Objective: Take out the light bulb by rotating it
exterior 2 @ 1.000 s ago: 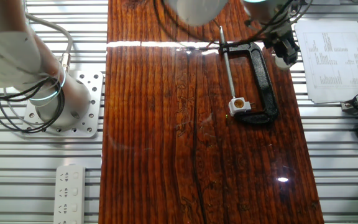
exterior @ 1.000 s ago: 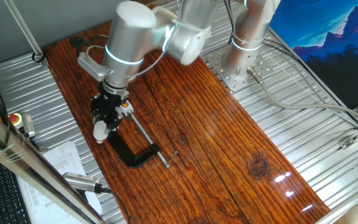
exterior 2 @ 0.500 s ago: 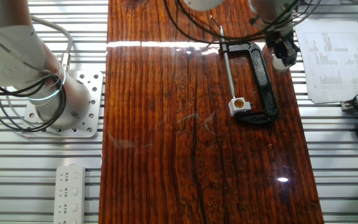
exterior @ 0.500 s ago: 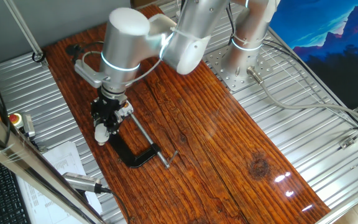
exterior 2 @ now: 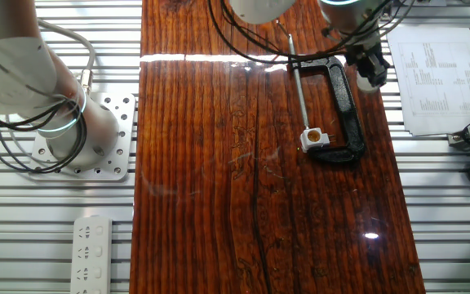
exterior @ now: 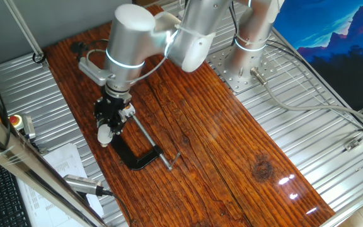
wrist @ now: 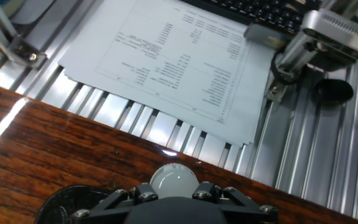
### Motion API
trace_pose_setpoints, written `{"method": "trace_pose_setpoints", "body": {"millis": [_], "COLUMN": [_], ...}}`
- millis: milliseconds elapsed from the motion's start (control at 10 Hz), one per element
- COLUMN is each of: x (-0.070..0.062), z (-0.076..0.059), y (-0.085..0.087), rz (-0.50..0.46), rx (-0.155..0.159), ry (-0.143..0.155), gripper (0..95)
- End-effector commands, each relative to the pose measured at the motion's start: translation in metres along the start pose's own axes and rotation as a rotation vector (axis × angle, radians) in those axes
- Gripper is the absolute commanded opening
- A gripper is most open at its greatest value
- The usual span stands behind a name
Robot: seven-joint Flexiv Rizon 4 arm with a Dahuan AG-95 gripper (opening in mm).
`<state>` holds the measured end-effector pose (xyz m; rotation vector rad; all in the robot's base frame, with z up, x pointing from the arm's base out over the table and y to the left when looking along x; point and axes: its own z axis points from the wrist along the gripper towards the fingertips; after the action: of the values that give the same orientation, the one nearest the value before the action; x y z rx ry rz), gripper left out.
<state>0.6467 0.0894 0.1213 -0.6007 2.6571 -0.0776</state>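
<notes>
You're holding the light bulb (exterior: 104,133) in the tool (exterior: 108,128), clamped on it, hanging beside the clamp (exterior: 135,157), away from its socket block (exterior 2: 315,139), over the counter (exterior: 219,145) edge.

One fixed view: you look down at an angle from a raised spot off one long side of the wooden table (exterior: 232,157), arm base (exterior: 247,60) at far top. The other fixed view: you're straight overhead, board running top to bottom. Both share the black C-clamp (exterior: 134,157) and printed sheet (exterior 2: 439,77). Hand view: very near, low over the table edge, facing outward across that sheet toward a keyboard (wrist: 260,12).
</notes>
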Motion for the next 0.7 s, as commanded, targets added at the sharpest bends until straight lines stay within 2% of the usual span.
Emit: {"method": "trace_pose_setpoints", "body": {"millis": [100,200,300,700], "x": [0.0032,0.0034,0.0035,0.0032], "z": [-0.0049,-0.0046,-0.0044,-0.0050], "y": [-0.0008,-0.0008,-0.0008,-0.0008], "rz": [0.007,0.023,0.029,0.017], "rx": [0.005,-0.010,-0.012,-0.011], "ry": [-0.009,-0.015,-0.017,-0.017], "gripper": [76.0,76.0,95.0,95.0]}}
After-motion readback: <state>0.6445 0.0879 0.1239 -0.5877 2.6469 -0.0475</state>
